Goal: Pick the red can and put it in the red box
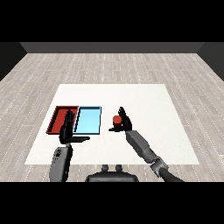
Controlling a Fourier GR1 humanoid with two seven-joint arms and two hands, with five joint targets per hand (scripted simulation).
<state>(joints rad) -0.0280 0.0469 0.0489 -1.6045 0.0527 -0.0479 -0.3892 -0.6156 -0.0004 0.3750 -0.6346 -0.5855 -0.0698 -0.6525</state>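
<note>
The right hand (124, 119) is open beside the red can (117, 120), right of the light blue tray (88, 120), ready to grip it and carry it left to the red tray (57, 118). The left hand (68, 129), fingers straight, waits over that tray's near right corner.

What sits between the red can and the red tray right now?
In the head view, the light blue tray lies between the red can and the red tray. The left hand hovers over the trays' near edge.
</note>
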